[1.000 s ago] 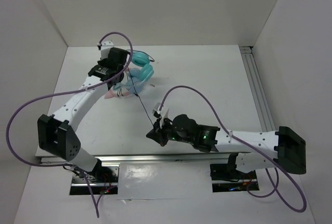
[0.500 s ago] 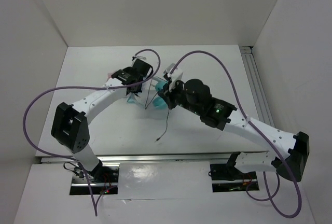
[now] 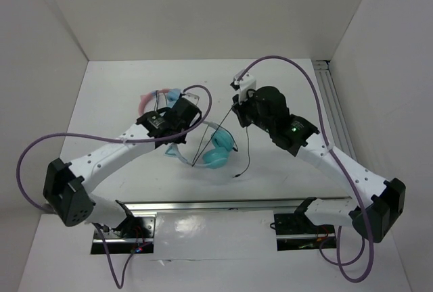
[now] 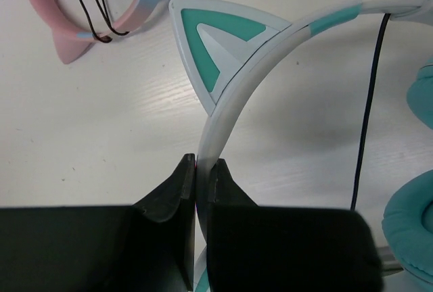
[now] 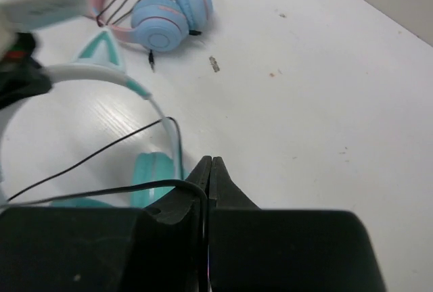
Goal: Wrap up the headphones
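Observation:
The teal headphones are held above the middle of the table, ear cups toward the right. My left gripper is shut on their white-and-teal headband, just below a cat ear. My right gripper is shut on the thin black cable and holds it above the table to the right of the cups. The cable bends over my right finger, and its loose plug end rests on the table near the front. One teal cup shows just beyond my right jaws.
The pink-banded cat-ear headphones with light-blue cups lie at the back left, their cord wound round the band, close behind my left gripper. White walls stand on three sides. A metal rail runs along the right edge.
My left arm has carried the teal headphones forward and right, off the pink pair. My right gripper has moved back and right, drawing the cable along with it.

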